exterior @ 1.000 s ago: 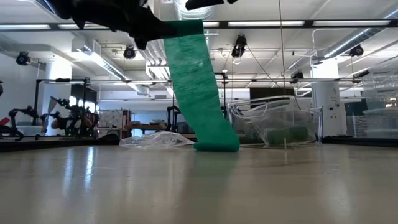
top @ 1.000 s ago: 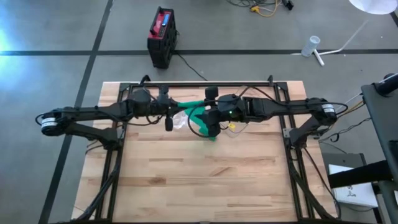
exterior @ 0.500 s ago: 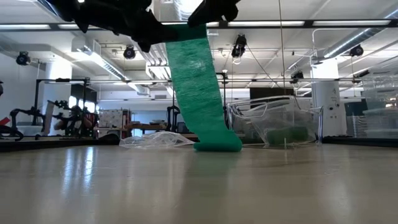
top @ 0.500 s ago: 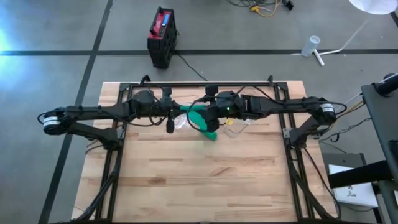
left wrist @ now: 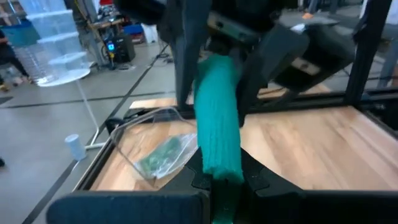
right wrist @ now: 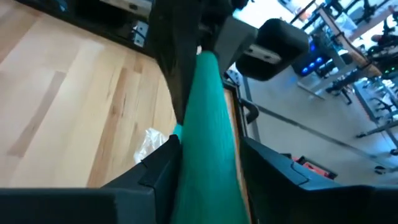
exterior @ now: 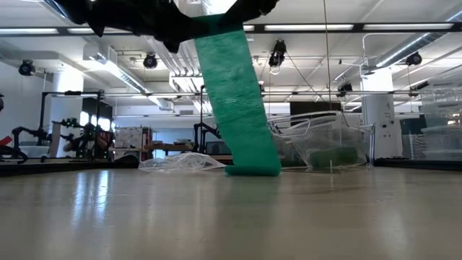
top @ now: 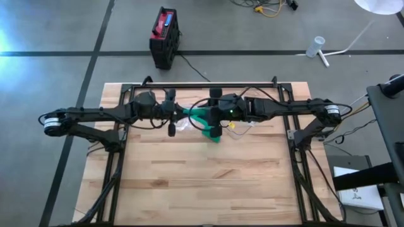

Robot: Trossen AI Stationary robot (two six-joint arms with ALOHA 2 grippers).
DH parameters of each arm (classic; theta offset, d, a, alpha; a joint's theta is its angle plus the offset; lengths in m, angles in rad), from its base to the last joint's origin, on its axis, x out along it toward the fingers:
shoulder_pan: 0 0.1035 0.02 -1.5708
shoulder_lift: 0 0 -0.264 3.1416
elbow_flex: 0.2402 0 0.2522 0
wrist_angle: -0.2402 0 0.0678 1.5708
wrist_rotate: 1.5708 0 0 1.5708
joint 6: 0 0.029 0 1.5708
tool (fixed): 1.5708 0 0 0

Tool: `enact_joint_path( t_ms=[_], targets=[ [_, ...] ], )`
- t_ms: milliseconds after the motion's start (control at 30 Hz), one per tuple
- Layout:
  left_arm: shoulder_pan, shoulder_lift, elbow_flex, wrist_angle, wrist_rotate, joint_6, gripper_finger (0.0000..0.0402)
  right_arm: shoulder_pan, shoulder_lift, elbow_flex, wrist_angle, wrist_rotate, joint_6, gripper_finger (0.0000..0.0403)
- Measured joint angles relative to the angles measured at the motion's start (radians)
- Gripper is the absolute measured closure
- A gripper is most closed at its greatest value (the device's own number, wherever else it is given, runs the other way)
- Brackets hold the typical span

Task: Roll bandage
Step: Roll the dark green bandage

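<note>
While held up: green bandage (exterior: 234,101) hangs to bench (top: 208,183).
Clear box (left wrist: 152,149): green packet inside.
Left hand (top: 178,111): closed on bandage end.
Right hand (top: 203,116): half open around bandage.

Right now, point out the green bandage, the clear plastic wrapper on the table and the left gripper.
green bandage (exterior: 238,108), low view, middle of the hanging strip.
clear plastic wrapper (exterior: 180,163), low view, its crumpled middle on the table.
left gripper (top: 183,111), high view, between its fingertips at the bandage's end.

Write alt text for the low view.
A green bandage hangs as a wide strip from dark grippers at the top edge down to the wooden table, where its lower end rests. Crumpled clear plastic wrap lies behind it.
</note>
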Motion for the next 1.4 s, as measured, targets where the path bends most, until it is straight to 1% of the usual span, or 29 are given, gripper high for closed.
enact_joint_path(
  t_ms=[100, 200, 400, 433, 500, 600, 700, 733, 767, 833, 933, 1000, 1067, 1133, 1200, 1267, 1367, 1400],
  targets=[
    [-0.012, 0.000, 0.000, 0.036, 0.005, -0.009, 0.0392, 0.000, 0.000, 0.000, -0.016, 0.001, 0.008, 0.0267],
    [-0.022, 0.000, 0.001, 0.050, 0.007, -0.009, 0.0392, 0.001, 0.000, 0.000, -0.018, -0.001, 0.032, 0.0297],
    [-0.024, 0.004, 0.001, 0.046, 0.008, -0.004, 0.0390, 0.001, -0.001, 0.005, -0.031, -0.064, 0.084, 0.0382],
    [-0.024, 0.001, 0.001, 0.045, 0.008, 0.005, 0.0386, 0.002, -0.003, 0.007, -0.030, -0.067, 0.090, 0.0390],
    [-0.024, -0.008, 0.002, 0.045, 0.008, 0.040, 0.0370, 0.005, -0.005, 0.016, -0.029, -0.069, 0.111, 0.0391],
    [-0.025, -0.040, 0.002, 0.014, -0.025, 0.086, 0.0331, 0.005, -0.022, 0.030, -0.034, -0.079, 0.145, 0.0386],
    [-0.023, -0.067, 0.002, -0.014, -0.069, 0.105, 0.0285, 0.005, -0.057, 0.033, -0.032, -0.132, 0.176, 0.0390],
    [-0.023, -0.068, 0.002, -0.011, -0.069, 0.104, 0.0270, 0.005, -0.066, 0.033, -0.028, -0.155, 0.186, 0.0392],
    [-0.023, -0.066, 0.002, -0.007, -0.068, 0.101, 0.0255, 0.005, -0.071, 0.033, -0.020, -0.175, 0.190, 0.0393],
    [-0.025, -0.051, 0.002, 0.014, -0.054, 0.082, 0.0228, 0.006, -0.082, 0.033, -0.016, -0.182, 0.199, 0.0394],
    [-0.024, -0.017, 0.001, 0.068, 0.009, 0.041, 0.0194, 0.005, -0.082, 0.033, -0.004, -0.183, 0.212, 0.0393],
    [-0.024, -0.001, 0.000, 0.102, 0.021, 0.018, 0.0180, 0.005, -0.080, 0.032, 0.007, -0.183, 0.214, 0.0389],
    [-0.024, 0.011, 0.000, 0.133, 0.021, -0.013, 0.0174, 0.005, -0.079, 0.032, 0.008, -0.205, 0.234, 0.0387],
    [-0.024, 0.022, 0.000, 0.168, 0.020, -0.041, 0.0184, 0.005, -0.078, 0.033, 0.010, -0.233, 0.270, 0.0387],
    [-0.024, 0.026, 0.000, 0.185, 0.020, -0.052, 0.0216, 0.006, -0.079, 0.033, 0.014, -0.245, 0.301, 0.0386],
    [-0.024, 0.025, 0.000, 0.183, 0.020, -0.058, 0.0267, 0.005, -0.080, 0.033, 0.012, -0.252, 0.324, 0.0386],
    [-0.024, 0.022, -0.001, 0.183, 0.020, -0.080, 0.0367, 0.005, -0.080, 0.033, -0.009, -0.252, 0.364, 0.0386],
    [-0.024, 0.019, -0.005, 0.182, 0.021, -0.087, 0.0383, 0.005, -0.080, 0.034, -0.023, -0.252, 0.367, 0.0385]
  ],
)
